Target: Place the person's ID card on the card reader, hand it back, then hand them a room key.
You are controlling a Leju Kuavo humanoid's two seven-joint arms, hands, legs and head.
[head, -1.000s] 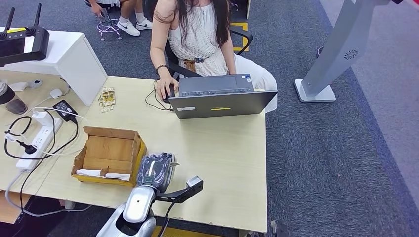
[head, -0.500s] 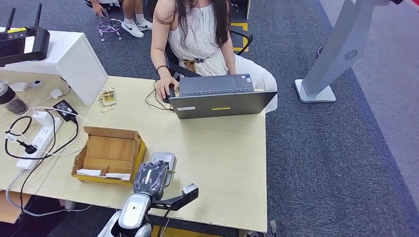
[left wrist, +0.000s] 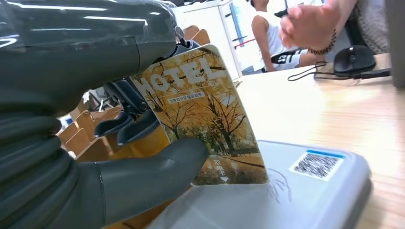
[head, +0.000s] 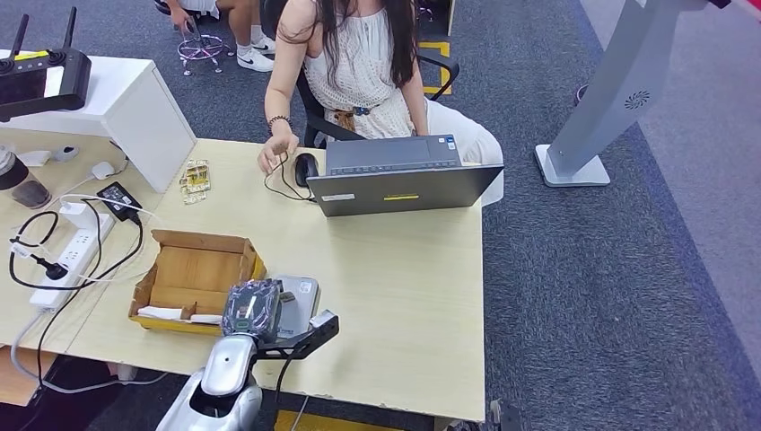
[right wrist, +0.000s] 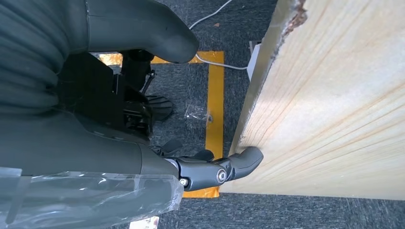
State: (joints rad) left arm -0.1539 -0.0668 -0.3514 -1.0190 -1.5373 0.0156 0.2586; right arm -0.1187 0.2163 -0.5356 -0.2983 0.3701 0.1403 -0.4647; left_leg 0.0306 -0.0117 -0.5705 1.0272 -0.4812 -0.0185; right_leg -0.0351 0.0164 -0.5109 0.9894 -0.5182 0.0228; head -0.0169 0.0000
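Head view: left hand (head: 253, 308) sits over the grey card reader (head: 299, 297) at the worktop's (head: 395, 287) near edge, beside the cardboard box (head: 196, 280); the card is hidden there. Left wrist view fills that in: thumb and fingers (left wrist: 126, 126) pinch a room key card (left wrist: 205, 117), upright, lower edge touching the reader top near its QR sticker. Card shows autumn trees and "HOTEL". Right wrist view: right hand (right wrist: 191, 164) empty beside the worktop edge, fingers loosely spread.
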